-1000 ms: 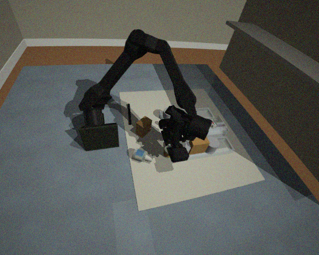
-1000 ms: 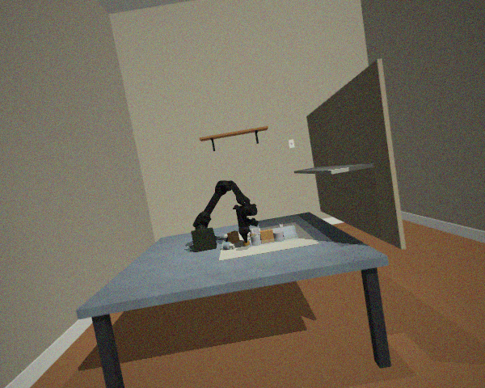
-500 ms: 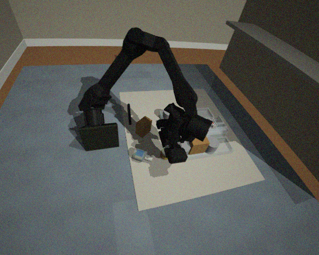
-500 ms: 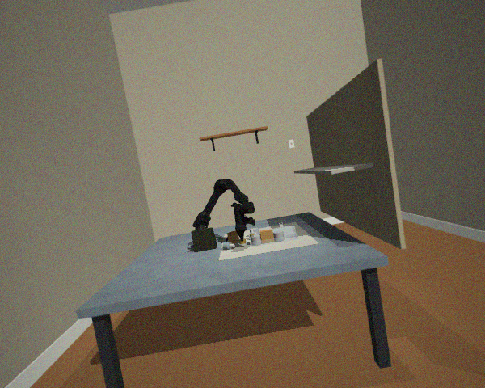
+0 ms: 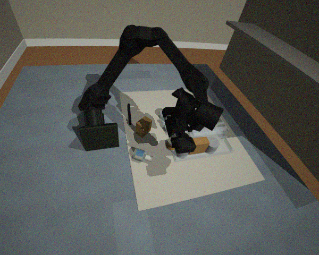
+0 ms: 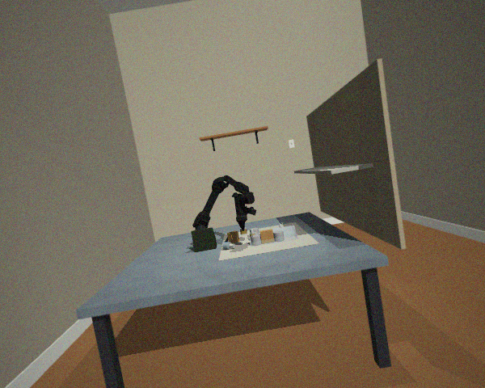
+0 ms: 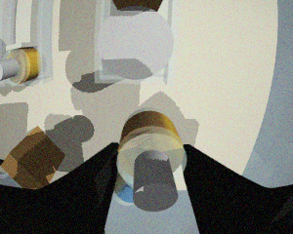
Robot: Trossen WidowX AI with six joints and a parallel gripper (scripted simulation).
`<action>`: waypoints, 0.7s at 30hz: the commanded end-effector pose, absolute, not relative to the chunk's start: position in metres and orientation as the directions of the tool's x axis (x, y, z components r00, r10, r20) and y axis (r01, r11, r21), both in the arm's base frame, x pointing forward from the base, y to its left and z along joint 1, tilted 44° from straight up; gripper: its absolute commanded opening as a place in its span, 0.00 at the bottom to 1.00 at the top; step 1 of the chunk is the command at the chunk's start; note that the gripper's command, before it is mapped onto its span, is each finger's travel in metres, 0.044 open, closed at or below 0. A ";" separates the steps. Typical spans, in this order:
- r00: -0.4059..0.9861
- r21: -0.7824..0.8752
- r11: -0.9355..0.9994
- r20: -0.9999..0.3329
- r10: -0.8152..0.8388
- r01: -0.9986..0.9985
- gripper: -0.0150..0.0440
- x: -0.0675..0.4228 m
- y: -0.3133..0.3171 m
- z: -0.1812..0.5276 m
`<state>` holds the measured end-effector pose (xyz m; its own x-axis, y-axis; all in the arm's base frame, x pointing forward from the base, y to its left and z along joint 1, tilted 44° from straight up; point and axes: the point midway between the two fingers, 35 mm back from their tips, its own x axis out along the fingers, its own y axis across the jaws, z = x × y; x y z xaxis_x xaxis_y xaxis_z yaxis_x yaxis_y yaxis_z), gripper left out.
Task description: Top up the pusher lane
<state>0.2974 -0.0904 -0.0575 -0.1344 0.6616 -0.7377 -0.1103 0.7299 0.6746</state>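
Note:
My gripper (image 7: 150, 150) (image 5: 174, 144) (image 6: 242, 228) is shut on a small amber jar (image 7: 149, 132) with a grey lid, which stands upright between the two black fingers. In the top view only a sliver of the jar (image 5: 168, 145) shows beside the hand. A matching amber jar (image 7: 23, 64) with a grey lid sits in a clear-walled lane at the left of the wrist view; the arm hides it in the top view. The clear lane rack (image 5: 225, 128) stands on the cream mat (image 5: 198, 181), just behind and to the right of the gripper.
An orange box (image 5: 201, 144) (image 6: 266, 235) and two grey cylinders (image 7: 135, 42) fill a neighbouring lane. A brown block (image 5: 143, 125) (image 7: 35, 158), a blue-labelled bottle (image 5: 140, 154) lying flat and a black stick (image 5: 128, 113) lie left of the gripper. A dark wall panel stands on the right.

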 end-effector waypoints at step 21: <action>-0.098 0.678 0.727 -0.735 0.671 -0.110 0.25 0.307 -0.038 -0.002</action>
